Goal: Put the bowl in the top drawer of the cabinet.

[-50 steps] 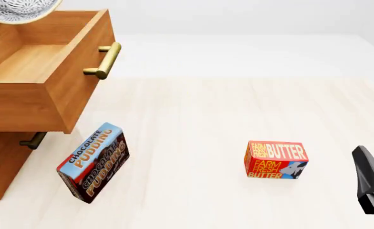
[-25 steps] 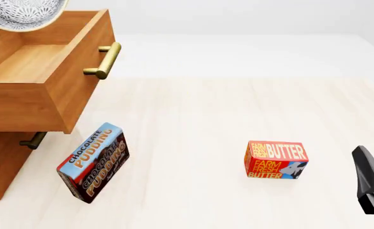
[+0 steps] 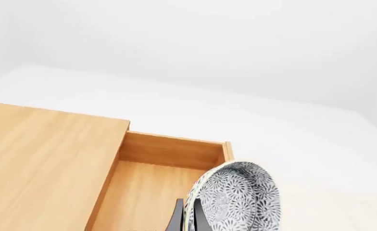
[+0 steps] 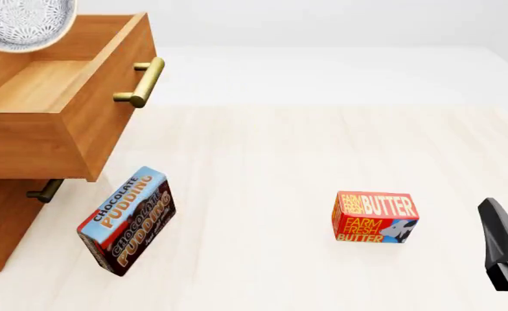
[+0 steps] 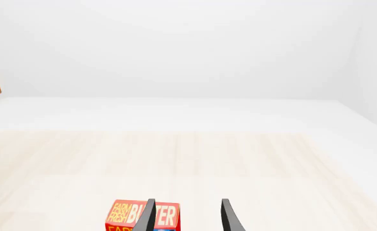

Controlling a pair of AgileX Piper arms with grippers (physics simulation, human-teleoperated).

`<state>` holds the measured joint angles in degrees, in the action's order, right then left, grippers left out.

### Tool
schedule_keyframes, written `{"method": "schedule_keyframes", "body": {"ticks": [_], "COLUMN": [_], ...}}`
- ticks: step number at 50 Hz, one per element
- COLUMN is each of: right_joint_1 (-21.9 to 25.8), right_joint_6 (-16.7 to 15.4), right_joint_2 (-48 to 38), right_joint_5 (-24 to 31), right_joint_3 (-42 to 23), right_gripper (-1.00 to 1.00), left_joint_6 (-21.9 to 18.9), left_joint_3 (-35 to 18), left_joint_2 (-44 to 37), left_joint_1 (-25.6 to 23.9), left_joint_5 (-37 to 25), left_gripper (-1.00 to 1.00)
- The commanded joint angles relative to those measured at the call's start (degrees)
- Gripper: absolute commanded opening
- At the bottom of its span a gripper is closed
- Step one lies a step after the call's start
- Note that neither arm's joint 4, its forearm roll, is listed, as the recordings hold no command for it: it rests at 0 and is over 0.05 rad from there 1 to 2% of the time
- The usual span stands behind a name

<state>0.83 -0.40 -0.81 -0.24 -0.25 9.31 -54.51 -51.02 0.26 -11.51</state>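
**Bowl held on edge above the open top drawer**

We are viewing the bowl [image 4: 23,23] at the far left, hanging tilted over the open top drawer [image 4: 38,87] of the cabinet [image 3: 44,159]. The left hand [image 3: 187,222] is pinching its rim, one finger on each side of the wall. We are judging the ceramic as stiff, light, glazed-slippery and chip-prone, so the rim looks the sound hold. The right hand [image 5: 185,216] is idling with fingers spread near the butter box [image 4: 375,217]. The pale wooden worktop [image 4: 280,155] is also carrying a pudding box [image 4: 126,220]; behind it the room is plain white.
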Motion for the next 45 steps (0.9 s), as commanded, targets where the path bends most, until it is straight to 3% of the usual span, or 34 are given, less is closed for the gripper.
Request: {"method": "schedule_keyframes", "body": {"ticks": [1, 7, 21, 45], "right_joint_1": [0.01, 0.01, 0.02, 0.04], "right_joint_6": [-0.01, 0.01, -0.01, -0.02], "right_joint_2": [0.0, -0.01, -0.02, -0.03], "right_joint_5": [0.0, 0.0, -0.01, -0.01], "right_joint_3": [0.0, 0.0, 0.0, 0.0], "right_gripper": [1.0, 1.0, 1.0, 1.0], "left_joint_6": [1.68, 4.23, 4.8, 6.75], "left_joint_3": [-0.11, -1.12, -1.97, -0.21], "left_joint_2": [-1.63, -4.25, -6.98, -11.28], "left_joint_1": [3.04, 3.61, 3.01, 6.97], "left_joint_5": [0.25, -0.53, -0.26, 1.8], "left_gripper": [-1.0, -1.0, -1.0, -1.0]}}
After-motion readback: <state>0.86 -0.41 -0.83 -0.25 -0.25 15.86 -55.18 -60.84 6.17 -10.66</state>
